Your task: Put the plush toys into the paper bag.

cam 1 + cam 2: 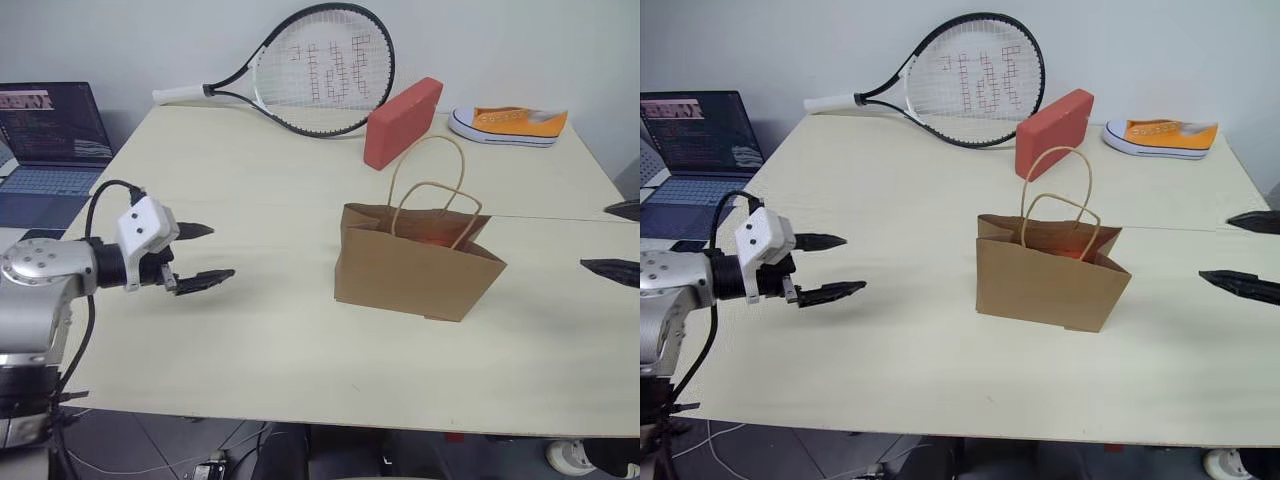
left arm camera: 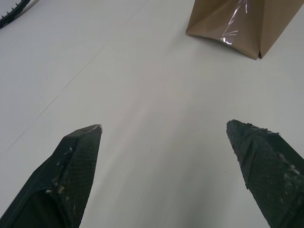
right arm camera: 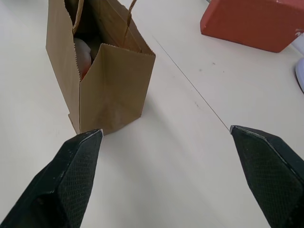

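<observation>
While the paper bag [image 1: 418, 268] stands upright and open-mouthed in the middle of the table [image 1: 250, 340], its handles up, both arms sit well out to either side of it, which I'd read as leaving the bag alone now that something is inside. From the head cameras, the left gripper [image 1: 203, 256] hangs over bare tabletop with its two black fingers spread wide and nothing between them. At the opposite edge the right gripper [image 1: 1243, 254] shows as two dark tips, likewise parted and empty. Behind the bag lie a red block [image 1: 402, 121], a tennis racket [image 1: 310, 68] and an orange sneaker [image 1: 510, 124], all apart from it; a laptop [image 1: 50, 140] sits off the table's left side.

Looking along the left wrist, its fingertips [image 2: 78, 156] frame only pale table, the bag's lower corner far ahead.

Along the right wrist, wide-set fingertips [image 3: 80, 161] point at the bag's side, and through its mouth a pale and orange-red soft shape, likely the plush toys [image 3: 83, 57], rests inside. I can't tell whether both are there.
</observation>
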